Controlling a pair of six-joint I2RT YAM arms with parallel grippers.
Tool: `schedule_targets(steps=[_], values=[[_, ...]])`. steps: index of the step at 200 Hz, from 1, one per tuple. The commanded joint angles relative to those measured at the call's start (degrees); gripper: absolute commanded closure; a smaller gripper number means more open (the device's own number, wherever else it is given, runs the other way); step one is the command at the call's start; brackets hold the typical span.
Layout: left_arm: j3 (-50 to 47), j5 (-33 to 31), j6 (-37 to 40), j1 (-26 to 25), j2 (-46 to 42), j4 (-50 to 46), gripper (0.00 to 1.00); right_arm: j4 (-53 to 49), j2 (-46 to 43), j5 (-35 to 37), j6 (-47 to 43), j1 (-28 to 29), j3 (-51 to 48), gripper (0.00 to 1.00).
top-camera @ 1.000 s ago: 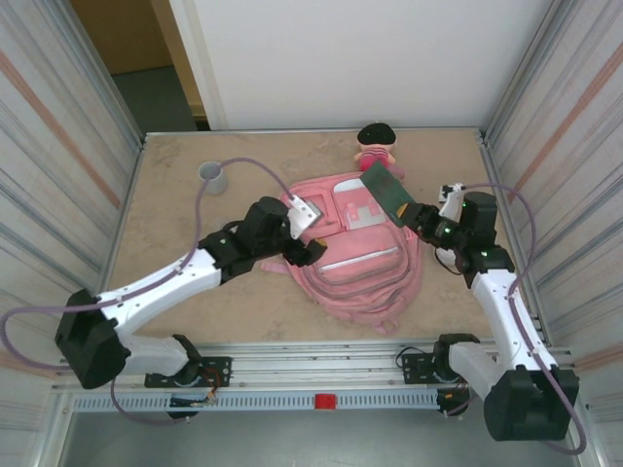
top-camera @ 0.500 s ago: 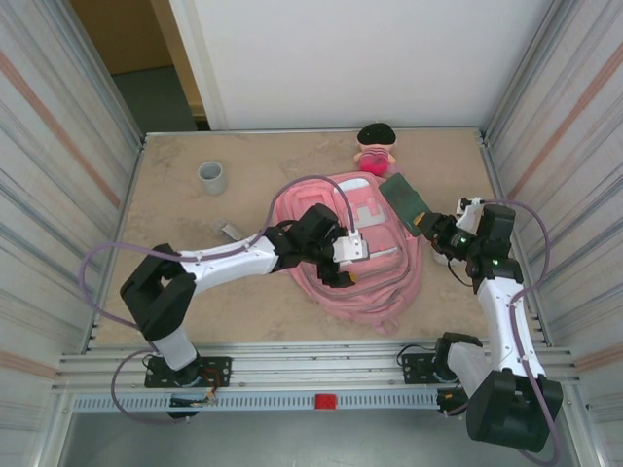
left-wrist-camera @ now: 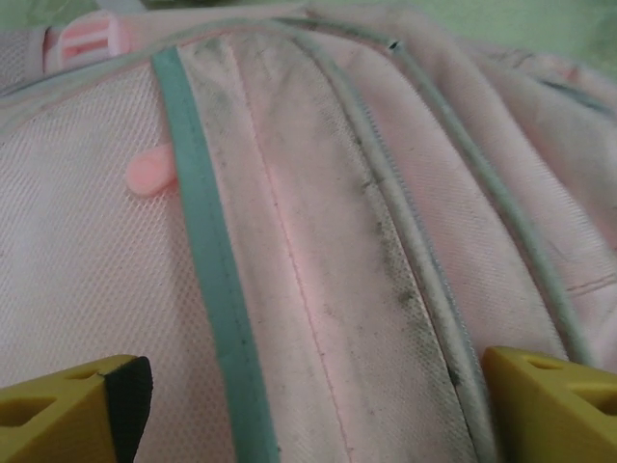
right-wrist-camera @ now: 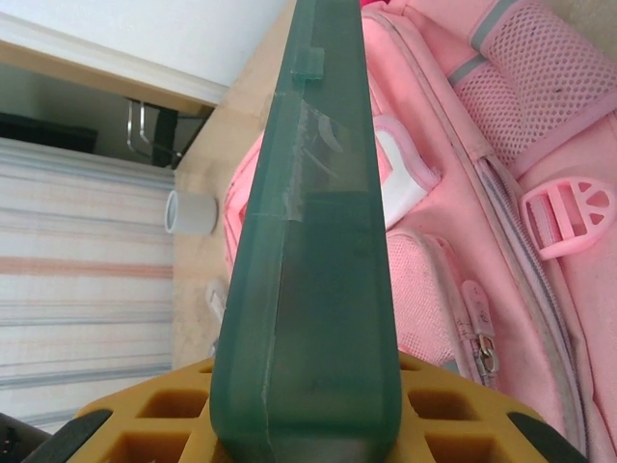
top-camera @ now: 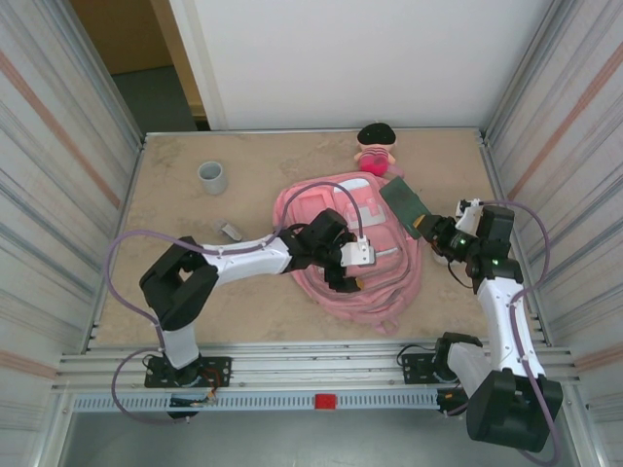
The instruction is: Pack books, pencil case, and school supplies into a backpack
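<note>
Left gripper (top-camera: 343,275) has swung from the left side of the backpack (top-camera: 380,297) onto its front, and the pencil case has drawn slightly toward the worktop's right edge; the backpack lies mid-worktop, seemingly unopened (no gap shows), so opening it looks like the step in hand. From the left wrist, the jaws are spread wide over pink fabric, holding nothing; next they likely need a zipper pull. From the right wrist, the right gripper (right-wrist-camera: 308,429) pinches the pencil case on edge.

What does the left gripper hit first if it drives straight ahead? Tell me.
The left gripper, fingers open, would first meet the large pink fabric backpack, on its stitched front; it looks near, though depth is unclear.
</note>
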Motion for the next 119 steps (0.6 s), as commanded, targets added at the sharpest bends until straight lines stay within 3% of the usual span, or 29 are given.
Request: schedule_targets(steps=[1, 36, 71, 119], values=[[-0.6, -7.4, 0.4, -0.2, 0.5, 5.5, 0.17, -0.5, -2.6, 1.1, -2.3, -0.4, 1.3, 0.70], [-1.8, -8.2, -0.5, -0.1, -1.0, 8.4, 0.46, -1.1, -4.0, 1.8, -2.0, -0.4, 0.9, 0.70], [-2.8, -7.3, -3.8, -0.1, -4.7, 9.2, 0.67, -2.9, -6.4, 2.8, -1.8, -0.4, 0.9, 0.70], [-4.8, -9.9, -9.5, -0.1, -8.8, 10.9, 0.86, -7.0, -14.4, 8.5, 2.2, -0.5, 0.6, 0.69]])
